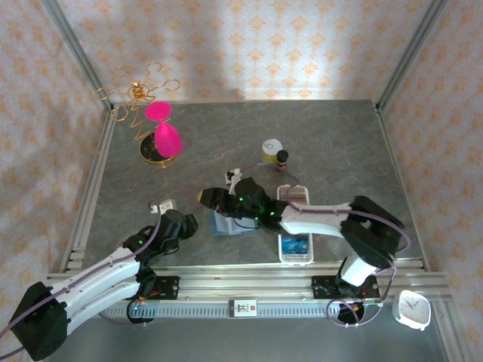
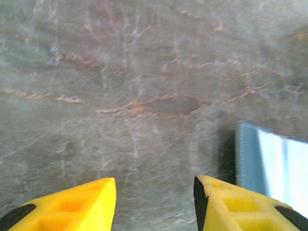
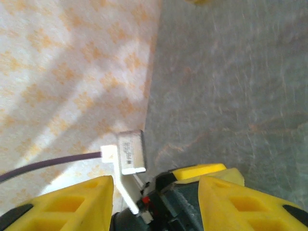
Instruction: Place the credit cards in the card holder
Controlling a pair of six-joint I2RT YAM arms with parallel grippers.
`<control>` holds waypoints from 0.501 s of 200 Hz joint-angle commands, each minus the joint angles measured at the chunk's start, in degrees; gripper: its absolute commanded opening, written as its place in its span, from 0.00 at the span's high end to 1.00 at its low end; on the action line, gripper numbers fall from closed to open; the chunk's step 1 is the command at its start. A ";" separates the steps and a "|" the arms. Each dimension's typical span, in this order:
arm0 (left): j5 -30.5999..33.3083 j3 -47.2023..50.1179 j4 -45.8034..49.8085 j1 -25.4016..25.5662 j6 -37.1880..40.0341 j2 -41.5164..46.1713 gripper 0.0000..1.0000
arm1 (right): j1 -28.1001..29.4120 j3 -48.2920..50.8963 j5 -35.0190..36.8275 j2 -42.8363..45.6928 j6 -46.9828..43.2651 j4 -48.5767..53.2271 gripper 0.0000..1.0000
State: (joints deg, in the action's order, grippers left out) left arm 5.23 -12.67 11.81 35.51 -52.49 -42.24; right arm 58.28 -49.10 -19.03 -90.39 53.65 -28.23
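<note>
The card holder lies flat on the grey table, near the front edge and a little left of centre. From above it looks wider than deep, its edges slightly skewed to the table's front edge, its long axis running roughly left to right. The right arm crosses over its far side and hides part of it. In the left wrist view its teal edge runs straight up the right side, with a pale panel beside it; whether that is a card or lining I cannot tell.

The left gripper sits just left of the holder, apart from it. Its yellow fingers are spread, with bare table between them.

The right gripper reaches leftward just beyond the holder's far left corner. Its fingers are also spread and pinch nothing.

One blue card lies in the near end of a long white tray, right of the holder, the tray's length running away from the arms.
</note>
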 commanded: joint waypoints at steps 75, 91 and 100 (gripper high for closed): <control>-14.28 -11.22 -9.27 1.33 5.37 -6.12 0.63 | 0.27 3.30 18.29 35.49 -65.15 33.59 0.07; -13.76 -11.20 -11.14 2.89 4.61 -7.47 0.63 | 0.32 5.39 19.72 40.17 -76.35 38.35 0.06; -13.09 -11.07 -11.76 3.86 4.12 -8.06 0.64 | 0.34 5.98 18.94 42.34 -84.55 41.84 0.06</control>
State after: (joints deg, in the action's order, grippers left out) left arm -6.04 -22.70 4.34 37.36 -48.10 -48.86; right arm 58.19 -45.89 -2.72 -52.86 -3.99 1.08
